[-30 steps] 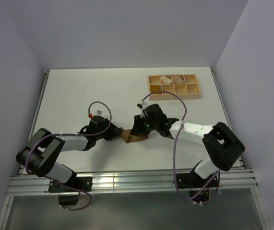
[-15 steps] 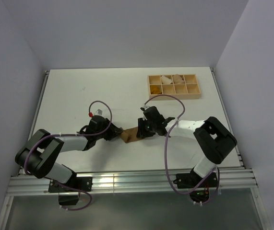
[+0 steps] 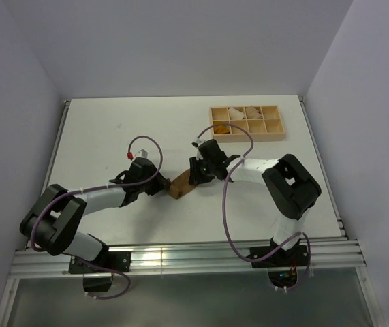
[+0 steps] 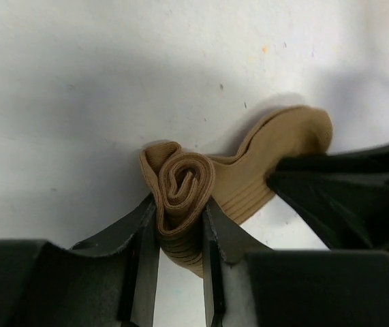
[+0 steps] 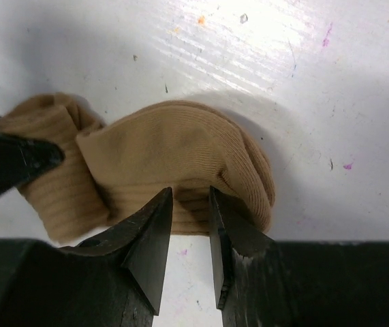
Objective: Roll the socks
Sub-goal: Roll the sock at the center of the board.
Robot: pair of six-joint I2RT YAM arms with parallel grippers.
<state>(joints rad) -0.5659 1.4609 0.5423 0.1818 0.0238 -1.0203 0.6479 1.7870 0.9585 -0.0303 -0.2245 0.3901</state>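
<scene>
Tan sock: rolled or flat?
Partly rolled: one end of the tan sock is coiled in the left tool; the rest lies flat.

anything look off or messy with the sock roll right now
Nothing damaged or spilled. The tan sock roll in the left gripper is loose and lopsided, one fold bulging out. The table carries small orange and purple specks.

Tan ribbed socks [image 3: 179,186] lying around mid-table, a bit toward the near edge, one end curled into a tight spiral, the rest flat.
</scene>
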